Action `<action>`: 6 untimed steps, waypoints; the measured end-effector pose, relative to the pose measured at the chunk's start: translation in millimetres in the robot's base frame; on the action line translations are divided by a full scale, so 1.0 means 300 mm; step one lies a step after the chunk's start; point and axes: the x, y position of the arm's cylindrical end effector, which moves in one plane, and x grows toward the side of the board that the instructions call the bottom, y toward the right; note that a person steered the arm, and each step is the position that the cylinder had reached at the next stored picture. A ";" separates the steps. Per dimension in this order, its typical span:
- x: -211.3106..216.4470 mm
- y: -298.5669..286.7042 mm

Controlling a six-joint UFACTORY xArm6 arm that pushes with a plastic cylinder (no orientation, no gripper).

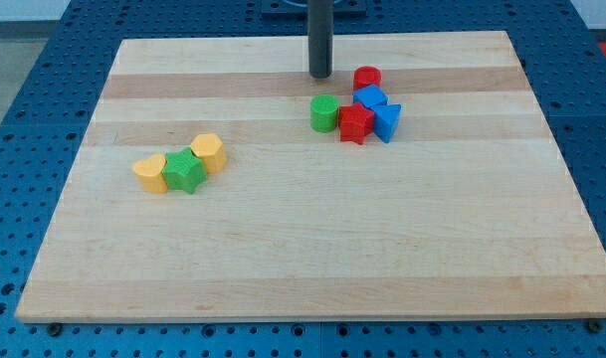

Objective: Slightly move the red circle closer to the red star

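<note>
Rod has no fingers; tip (320, 76) touches nothing. Red circle (367, 78) just right of tip, red star (355, 123) below-right, blue block (371, 98) between. Push seemingly undone.

My tip (320, 76) is the blunt, flat-cut lower end of a straight, round rod, dark grey to black with a dull sheen and a faint lighter streak down its length. Its surface is smooth and bare. Above the tip the rod keeps one width, cut off at the view's top.
</note>
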 end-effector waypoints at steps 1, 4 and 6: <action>0.005 0.203; 0.041 0.095; 0.118 0.080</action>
